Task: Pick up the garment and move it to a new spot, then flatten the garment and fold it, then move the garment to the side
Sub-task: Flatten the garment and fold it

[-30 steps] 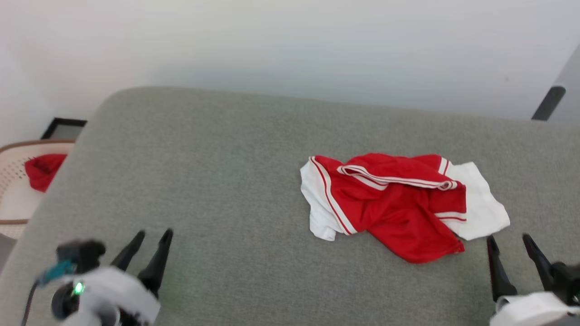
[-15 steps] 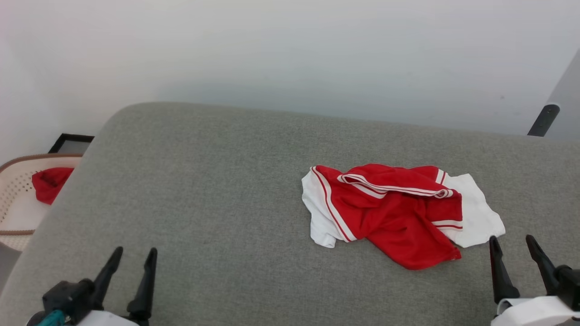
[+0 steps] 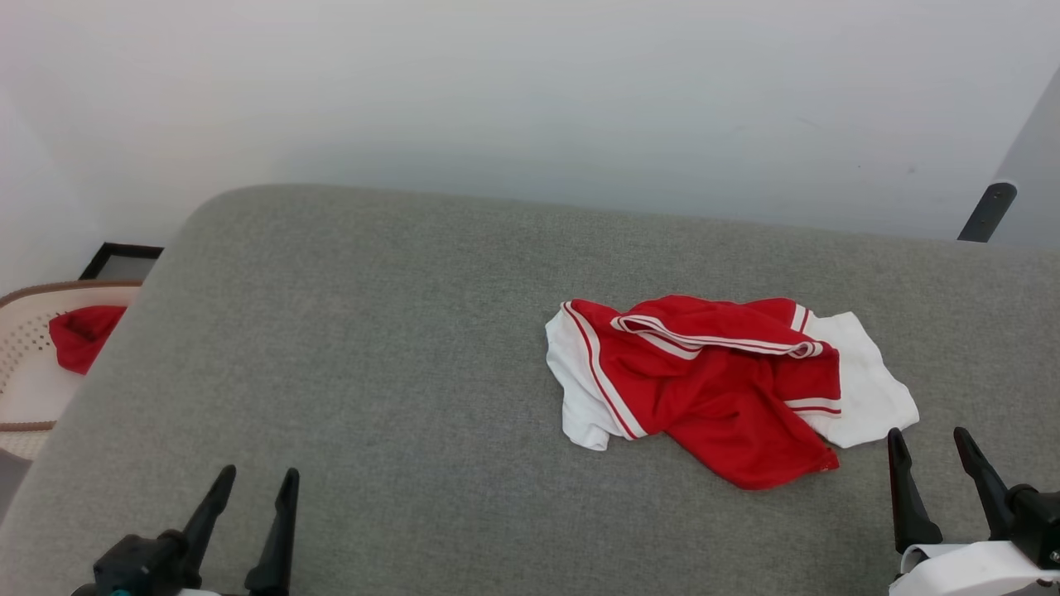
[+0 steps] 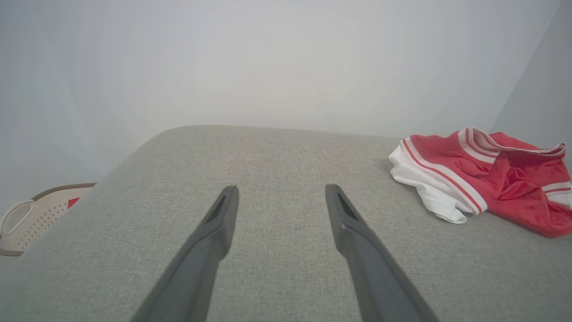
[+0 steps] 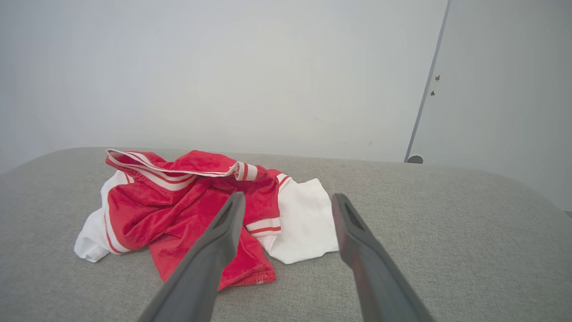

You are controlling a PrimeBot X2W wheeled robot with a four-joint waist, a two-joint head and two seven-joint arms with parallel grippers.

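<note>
Right now the shirt (image 3: 712,389) is lying crumpled on the grey cushion (image 3: 373,372), on its right half and nearer its back edge than its front. Its red body is bunching in the middle, with a white sleeve spilling out at either side and striped trim curling along the top fold. The cushion, a broad pad in flecked woven cloth with a rounded far left corner, is stretching across most of the head view. Both grippers are hanging over the cushion's front edge. The left gripper (image 3: 259,472) is hovering above its left part, well apart from the shirt, and the right gripper (image 3: 927,431) is hovering above its right part, near the shirt's white sleeve. Each is holding its two dark fingers spread wide with nothing between them. Behind the cushion a plain pale wall (image 3: 530,99) is rising, and in the right wrist view a greyer panel (image 5: 505,89) is showing beyond the cushion's far right corner. Off the cushion's left side a pale perforated basket (image 3: 21,348) is sitting lower down with a red cloth (image 3: 83,335) in it, and a black frame (image 3: 120,261) is showing beyond the cushion's far left corner.
</note>
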